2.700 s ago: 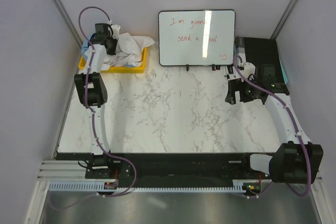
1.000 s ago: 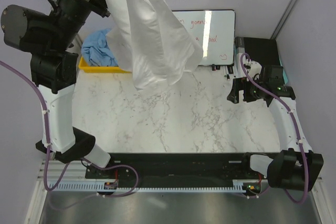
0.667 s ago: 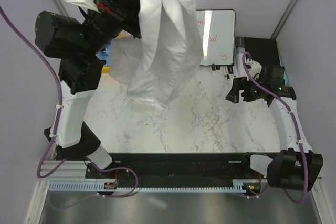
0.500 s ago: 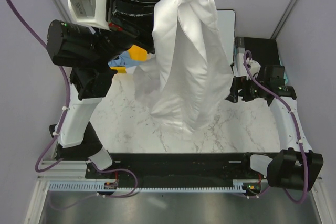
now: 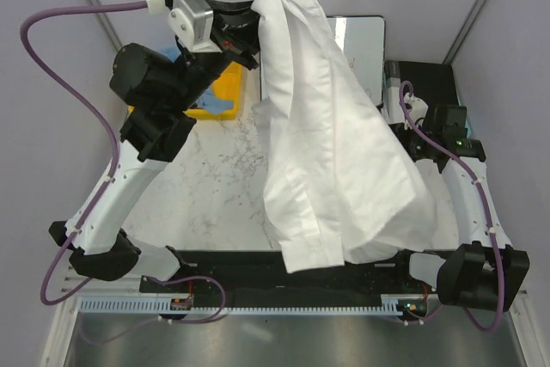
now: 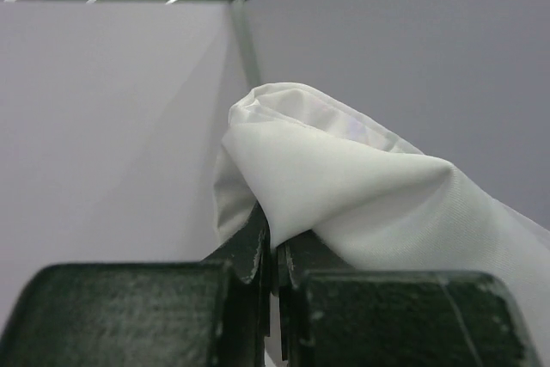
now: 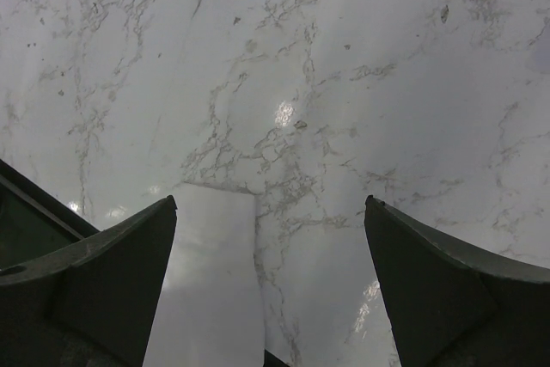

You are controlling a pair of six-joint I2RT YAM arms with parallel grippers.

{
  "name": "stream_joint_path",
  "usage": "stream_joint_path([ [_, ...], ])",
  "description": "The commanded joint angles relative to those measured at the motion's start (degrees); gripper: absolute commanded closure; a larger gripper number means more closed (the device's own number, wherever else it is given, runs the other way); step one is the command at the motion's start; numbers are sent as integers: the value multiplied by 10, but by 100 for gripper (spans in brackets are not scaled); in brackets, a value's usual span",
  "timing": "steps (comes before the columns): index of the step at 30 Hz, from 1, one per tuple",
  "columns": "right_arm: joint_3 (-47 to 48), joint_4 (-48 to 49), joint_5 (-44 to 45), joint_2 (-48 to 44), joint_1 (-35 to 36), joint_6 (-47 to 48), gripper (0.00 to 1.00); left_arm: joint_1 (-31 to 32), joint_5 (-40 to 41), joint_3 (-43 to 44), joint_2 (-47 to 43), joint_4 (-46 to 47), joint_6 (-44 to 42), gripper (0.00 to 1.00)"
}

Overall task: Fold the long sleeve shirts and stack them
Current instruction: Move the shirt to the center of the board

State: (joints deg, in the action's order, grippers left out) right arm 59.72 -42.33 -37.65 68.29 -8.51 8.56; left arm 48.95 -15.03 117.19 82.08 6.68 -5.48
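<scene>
My left gripper (image 6: 273, 245) is clamped on a fold of the white shirt (image 5: 335, 169). In the wrist view the two fingers press together, and the cloth bunches just above them. I hold it high over the middle of the table (image 5: 206, 186). From that single pinch the shirt hangs in a long, wrinkled drape that widens toward the near edge. From overhead it covers the middle and much of the right side of the marble, and its lower hem shows in front of the black rail by my bases. I cannot tell whether any of it touches the table.

My right gripper (image 7: 268, 205) stands wide apart with nothing between its fingers — it looks down at an angle onto bare marble. From above, that arm sits at the right side, with its wrist largely hidden behind the hanging cloth.

Of the light blue shirt (image 5: 228, 111) I see only a sliver, lying at the yellow bin (image 5: 215, 88) at the rear left, beneath my raised left arm. The whiteboard (image 5: 359, 36) stands at the back edge, mostly screened by the white shirt.
</scene>
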Motion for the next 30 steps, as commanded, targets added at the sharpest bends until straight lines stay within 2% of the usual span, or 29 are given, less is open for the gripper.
stream_joint_path([
  [1,16,16,17,-10,-4,-4,2,-132,89,-98,-35,35,-47,98],
  [3,29,15,14,6,-7,-8,2,-192,91,-78,-17,25,-34,98],
  [5,43,17,14,12,-9,-10,2,-223,81,-69,-11,18,-29,98],
  [7,47,17,9,15,-12,-11,2,-225,27,-69,-15,4,-24,98],
  [9,46,20,7,15,-13,-11,2,-224,-41,-83,-24,-19,28,98],
  [11,42,20,6,15,-14,-10,2,-207,-82,-96,-32,-62,43,98],
  [14,36,20,6,11,-18,-8,2,-178,-125,-195,-73,-63,49,98],
  [15,35,19,6,10,-19,-8,2,-171,-128,-252,-84,-63,49,98],
  [18,34,19,9,8,-20,-6,2,-163,-124,-346,-117,-63,71,98],
  [21,32,20,9,9,-20,-6,2,-163,-132,-405,-141,-43,82,98],
  [25,28,22,2,19,-20,-6,2,-162,-168,-416,-148,-50,133,98],
  [30,26,26,-3,30,-20,-6,2,-163,-72,-491,-120,-91,119,98],
])
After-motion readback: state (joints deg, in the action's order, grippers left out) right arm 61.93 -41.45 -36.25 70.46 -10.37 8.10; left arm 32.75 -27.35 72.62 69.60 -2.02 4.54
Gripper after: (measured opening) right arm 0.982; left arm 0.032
